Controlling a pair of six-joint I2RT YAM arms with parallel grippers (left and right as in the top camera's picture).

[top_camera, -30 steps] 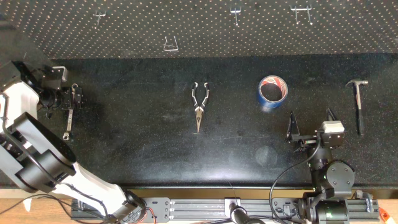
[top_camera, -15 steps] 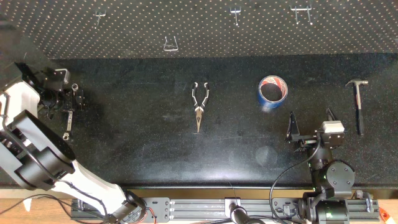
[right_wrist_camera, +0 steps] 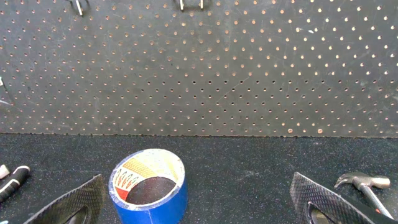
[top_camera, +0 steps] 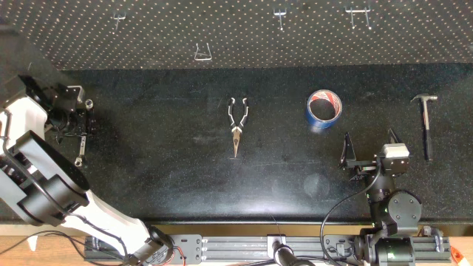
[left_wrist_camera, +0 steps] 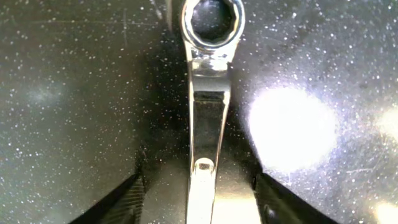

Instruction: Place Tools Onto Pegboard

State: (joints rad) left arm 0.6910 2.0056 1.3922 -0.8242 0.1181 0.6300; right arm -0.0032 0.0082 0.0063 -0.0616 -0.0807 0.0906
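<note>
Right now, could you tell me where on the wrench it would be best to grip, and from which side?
Probably the flat shank of the wrench, taken from straight above. It lies flat on the table, so only its narrow edges offer opposing faces. The left gripper is above it with open fingers on either side of the shank.
</note>
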